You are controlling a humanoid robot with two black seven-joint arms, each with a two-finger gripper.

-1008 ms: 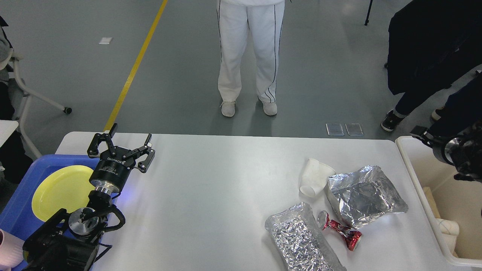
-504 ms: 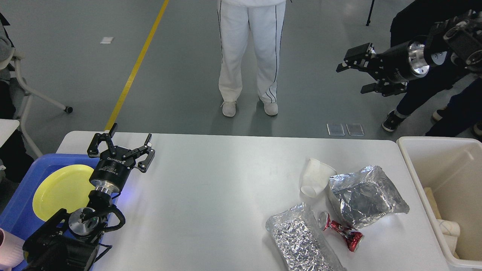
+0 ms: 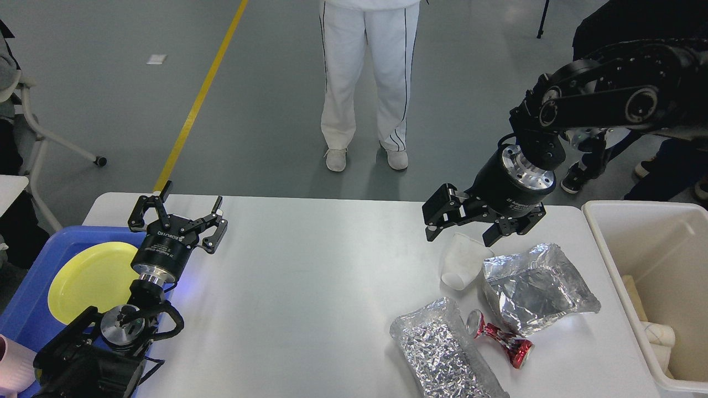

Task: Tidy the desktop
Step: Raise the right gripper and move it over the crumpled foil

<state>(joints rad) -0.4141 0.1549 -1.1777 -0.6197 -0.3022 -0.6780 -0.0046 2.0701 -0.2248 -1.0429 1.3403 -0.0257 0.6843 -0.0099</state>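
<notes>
The white desktop [image 3: 310, 287] carries litter at its right end. A white paper cup [image 3: 462, 261] lies on its side there, beside a silver foil bag [image 3: 535, 287]. A second foil bag [image 3: 442, 349] lies nearer me, with a crushed red can [image 3: 500, 338] between the two. My right gripper [image 3: 458, 235] hangs open high above the cup, its fingers spread to either side of it. My left gripper [image 3: 178, 213] stands open over the table's left end, holding nothing.
A blue tray [image 3: 33, 287] with a yellow plate [image 3: 91, 279] sits at the left edge. A beige tub [image 3: 652, 265] holding scraps stands at the right edge. A person in white trousers [image 3: 368, 83] stands beyond the far edge, and others stand at the far right.
My right arm has swung from the far right up and left to hover over the paper cup. The left arm has not moved.
</notes>
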